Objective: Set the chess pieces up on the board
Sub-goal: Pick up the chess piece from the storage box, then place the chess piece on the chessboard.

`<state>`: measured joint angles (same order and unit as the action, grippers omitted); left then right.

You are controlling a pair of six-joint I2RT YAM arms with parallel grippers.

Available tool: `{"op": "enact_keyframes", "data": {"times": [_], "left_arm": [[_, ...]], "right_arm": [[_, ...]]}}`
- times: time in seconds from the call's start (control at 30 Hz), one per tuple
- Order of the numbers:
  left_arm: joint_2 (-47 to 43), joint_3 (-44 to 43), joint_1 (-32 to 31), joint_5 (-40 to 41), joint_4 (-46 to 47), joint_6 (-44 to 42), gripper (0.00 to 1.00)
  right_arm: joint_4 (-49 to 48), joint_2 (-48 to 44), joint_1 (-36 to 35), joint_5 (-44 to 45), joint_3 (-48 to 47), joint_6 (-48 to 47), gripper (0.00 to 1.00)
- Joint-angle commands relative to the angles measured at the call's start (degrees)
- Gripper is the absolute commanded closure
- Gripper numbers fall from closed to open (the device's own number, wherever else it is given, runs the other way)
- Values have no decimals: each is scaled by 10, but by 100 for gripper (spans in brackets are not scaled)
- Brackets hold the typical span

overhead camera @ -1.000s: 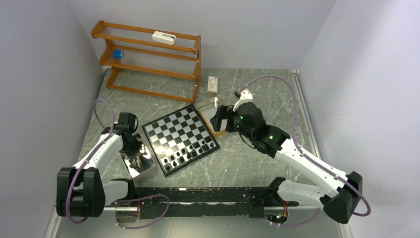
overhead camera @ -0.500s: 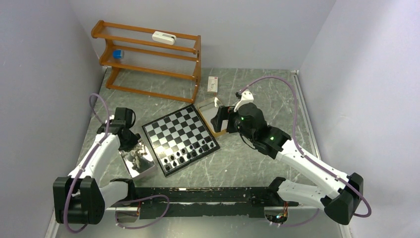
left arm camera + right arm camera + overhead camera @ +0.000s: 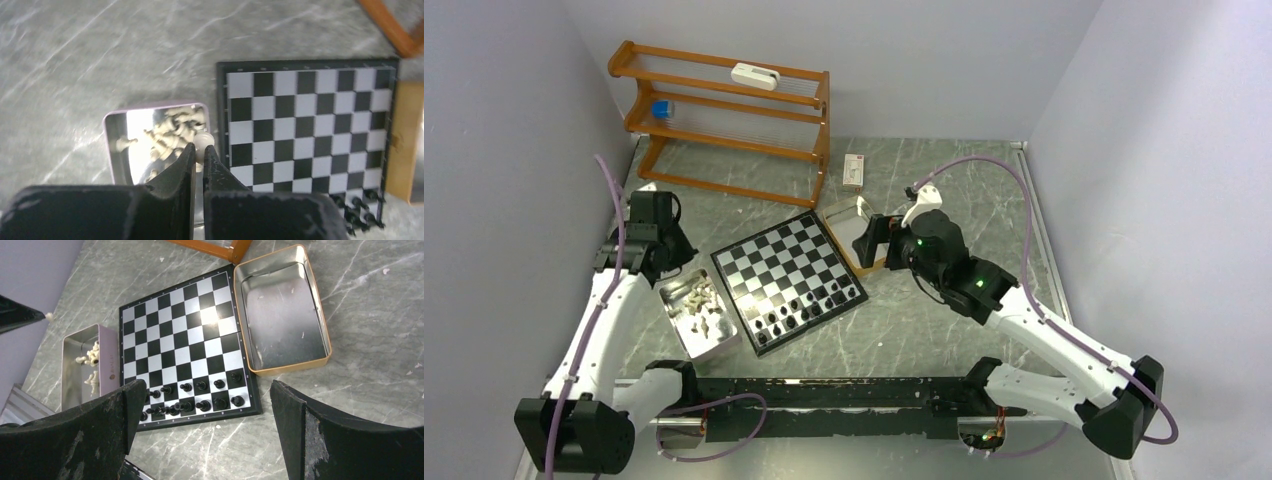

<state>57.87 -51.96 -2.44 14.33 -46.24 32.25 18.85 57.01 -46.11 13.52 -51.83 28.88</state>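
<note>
Silvery tray (image 3: 704,340) left of the board (image 3: 774,260) shows uncovered in the top view now that the left pincer (image 3: 667,250) has lifted. Left wrist view: jaws clamped on one cream-white piece (image 3: 203,139). Right wrist view: right pincer (image 3: 207,385) gapes empty; white setup likely starts next.

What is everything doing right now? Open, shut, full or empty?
Left gripper: shut on a white piece, held above the silver tray.
Right gripper: open, holding nothing.
Silver tray: open, white pieces lying loose inside.
Gold tray: open, empty.
Board: black pieces stand along one edge; no white ones on it.
</note>
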Motion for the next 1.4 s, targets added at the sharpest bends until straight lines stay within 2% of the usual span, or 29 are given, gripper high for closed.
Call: {"op": "enact_keyframes", "data": {"times": [0.0,0.07,0.27,0.43,0.63,0.97,1.37], "left_arm": [[16,-43,-11,-131,65,-118,95],[38,-73,-34,-164,78,-144,95],[170,-181,-160,-115,65,-178,95],[275,-252,-241,-97,73,-200,95],[399,-320,-300,-79,85,-219,95],[512,-357,-334,-89,148,-224,95],[592,-411,-335,-62,140,-230,95]], "right_arm": [[14,-18,-3,16,7,6,1],[17,-25,-3,19,10,5,1],[29,-52,-3,28,4,-13,0],[26,-93,-3,8,10,-33,0],[21,-140,-3,27,28,-24,0],[37,-142,-3,13,24,-21,0],[42,-151,-3,13,11,-23,0]]}}
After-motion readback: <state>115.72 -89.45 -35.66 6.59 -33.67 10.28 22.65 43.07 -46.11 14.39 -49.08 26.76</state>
